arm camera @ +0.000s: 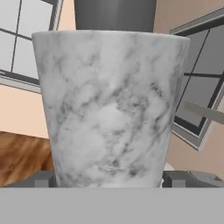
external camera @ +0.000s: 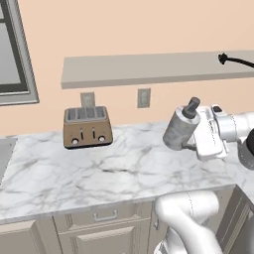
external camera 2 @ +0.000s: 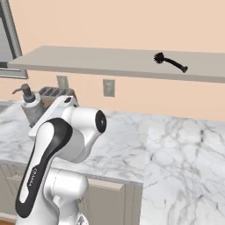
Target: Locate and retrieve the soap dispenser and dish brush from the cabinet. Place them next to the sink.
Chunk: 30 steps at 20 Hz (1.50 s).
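The soap dispenser (external camera: 178,129), a marbled grey-white bottle with a dark pump top, hangs tilted above the counter, right of the toaster. My gripper (external camera: 190,145) is shut on its body from the right. In the hand view the bottle (arm camera: 109,109) stands close up between the two fingertips (arm camera: 41,179). From the right base view the soap dispenser (external camera 2: 30,105) shows just left of my arm. The thin black dish brush (external camera 2: 170,62) lies on the cabinet (external camera 2: 101,59), a flat open shelf board, toward its right end. It also shows as the dish brush (external camera: 236,60) at the cabinet's (external camera: 149,69) right end. A grey edge of the sink (external camera: 4,156) shows at the far left.
A brown four-slot toaster (external camera: 87,127) stands at the back of the marble counter (external camera: 114,168), under the shelf. Two wall outlets (external camera: 144,97) sit behind it. A window (external camera: 15,49) is at the upper left. Cream drawer fronts (external camera: 104,218) run below the counter edge.
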Motion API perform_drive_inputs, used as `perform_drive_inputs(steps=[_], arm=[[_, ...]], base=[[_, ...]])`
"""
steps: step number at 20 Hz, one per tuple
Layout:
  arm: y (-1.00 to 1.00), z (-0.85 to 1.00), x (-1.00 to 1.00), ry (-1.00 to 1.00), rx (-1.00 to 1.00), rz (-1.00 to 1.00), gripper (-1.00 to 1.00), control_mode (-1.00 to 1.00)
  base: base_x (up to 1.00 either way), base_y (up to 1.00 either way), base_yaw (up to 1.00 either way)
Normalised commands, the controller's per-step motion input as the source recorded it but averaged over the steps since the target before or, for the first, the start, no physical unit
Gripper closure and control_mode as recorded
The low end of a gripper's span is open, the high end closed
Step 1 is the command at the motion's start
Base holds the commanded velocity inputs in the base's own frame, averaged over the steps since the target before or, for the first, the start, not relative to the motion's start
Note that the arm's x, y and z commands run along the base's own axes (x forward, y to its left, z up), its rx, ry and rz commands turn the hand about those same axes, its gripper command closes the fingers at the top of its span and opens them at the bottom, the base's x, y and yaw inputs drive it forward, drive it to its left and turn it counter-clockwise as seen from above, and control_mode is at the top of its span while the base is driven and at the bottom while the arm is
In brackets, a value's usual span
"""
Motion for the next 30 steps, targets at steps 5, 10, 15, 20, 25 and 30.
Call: perform_drive_inputs(steps=[5,10,15,20,25,30], arm=[[0.00,0.00,0.00,0.00,0.00,0.00,1.00,1.00],[0.00,0.00,0.00,0.00,0.00,0.00,1.00,1.00],[0.00,0.00,0.00,0.00,0.00,0.00,1.00,1.00],[0.00,0.00,0.00,0.00,0.00,0.00,1.00,1.00],[0.00,0.00,0.00,0.00,0.00,0.00,1.00,1.00],[0.00,0.00,0.00,0.00,0.00,0.00,1.00,1.00]], base=[[0.00,0.55,-0.04],[0.06,0.64,-0.08],[0.06,0.72,-0.08],[0.05,0.72,-0.07],[0.04,0.74,-0.06],[0.02,0.69,-0.06]])
